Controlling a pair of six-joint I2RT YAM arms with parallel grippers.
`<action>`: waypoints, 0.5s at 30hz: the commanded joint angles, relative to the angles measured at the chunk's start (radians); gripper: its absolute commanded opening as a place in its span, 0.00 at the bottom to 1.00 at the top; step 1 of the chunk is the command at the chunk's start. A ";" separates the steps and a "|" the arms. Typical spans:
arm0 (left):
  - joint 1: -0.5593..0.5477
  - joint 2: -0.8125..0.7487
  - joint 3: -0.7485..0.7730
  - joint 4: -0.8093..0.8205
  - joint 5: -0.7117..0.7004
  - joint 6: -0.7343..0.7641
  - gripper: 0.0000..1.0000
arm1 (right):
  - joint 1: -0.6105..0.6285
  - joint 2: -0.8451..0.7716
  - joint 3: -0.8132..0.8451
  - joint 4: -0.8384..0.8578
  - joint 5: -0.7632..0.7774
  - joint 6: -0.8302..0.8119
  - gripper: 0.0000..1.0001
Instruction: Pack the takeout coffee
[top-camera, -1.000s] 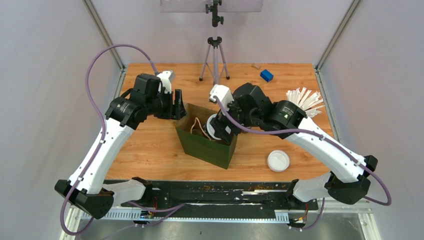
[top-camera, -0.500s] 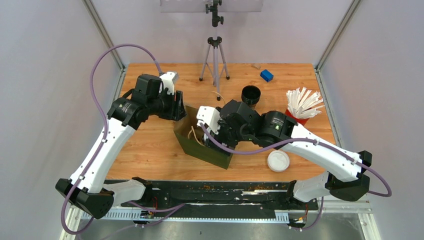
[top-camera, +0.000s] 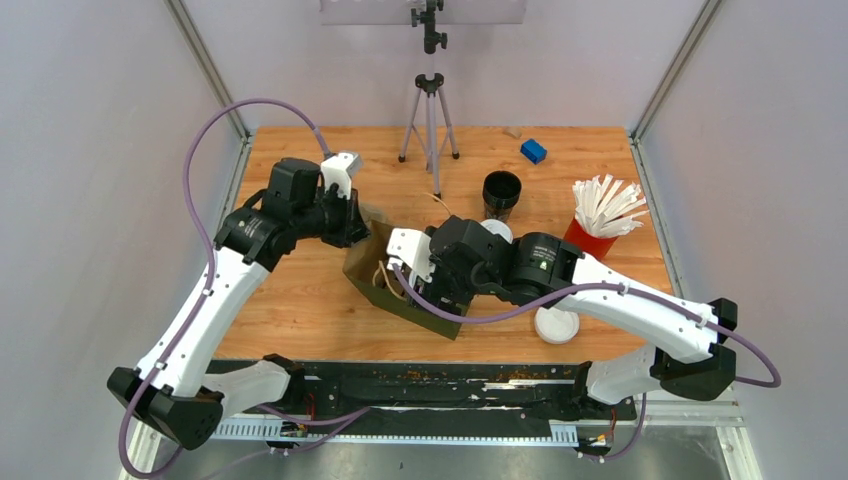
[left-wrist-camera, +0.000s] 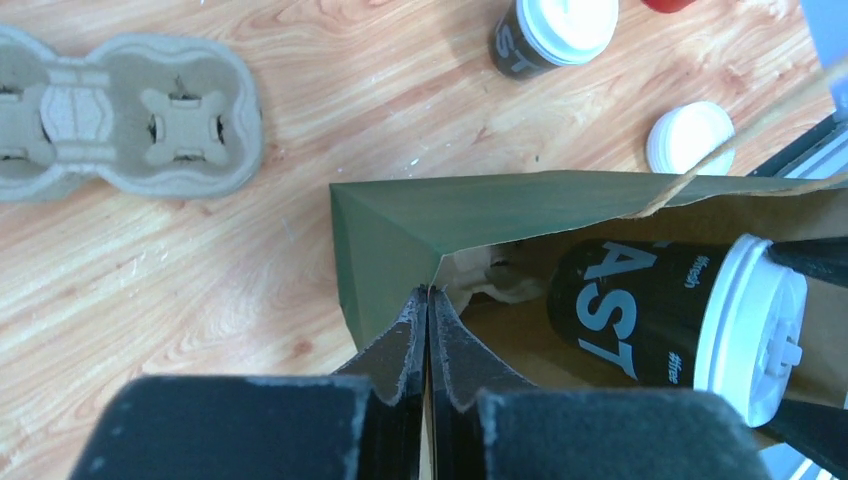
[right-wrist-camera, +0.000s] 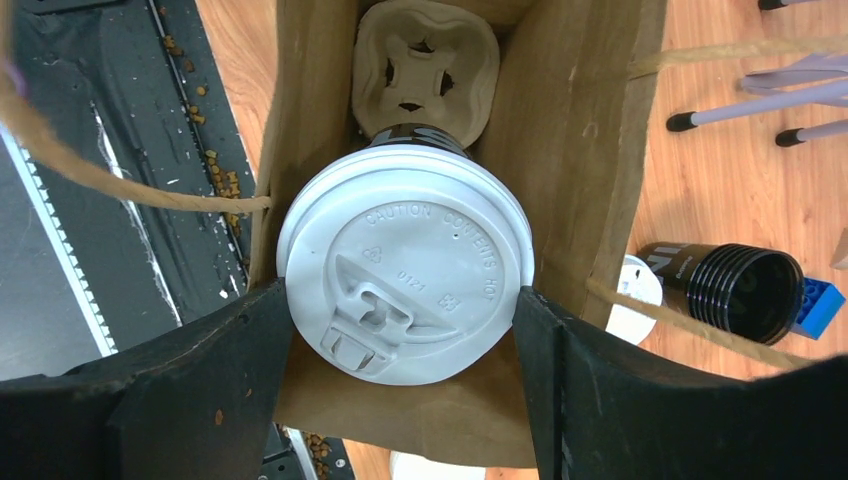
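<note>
A green paper bag stands open in the middle of the table. My left gripper is shut on the bag's far-left rim, with the paper pinched between the jaws. My right gripper reaches down into the bag, shut on a takeout coffee at its white lid. That cup shows dark with white lettering inside the bag. A second takeout coffee stands on the table beyond the bag, its lid partly behind my right arm.
A cardboard cup carrier lies at the bag's bottom; another carrier lies on the table. A black stack of lidless cups, a red cup of white sticks, a loose white lid, a blue block and a tripod stand around.
My right arm has moved down, lowering the held cup into the bag. My left gripper has closed on the bag's rim, and the bag has shifted slightly.
</note>
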 joint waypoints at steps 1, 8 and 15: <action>0.000 -0.089 -0.060 0.165 0.078 0.019 0.02 | 0.005 0.015 0.038 0.044 0.074 -0.013 0.73; 0.000 -0.142 -0.091 0.229 0.077 0.059 0.00 | -0.024 0.047 0.040 0.118 0.083 -0.095 0.73; -0.002 -0.219 -0.186 0.354 0.094 -0.030 0.00 | -0.025 0.067 0.042 0.101 0.031 -0.186 0.73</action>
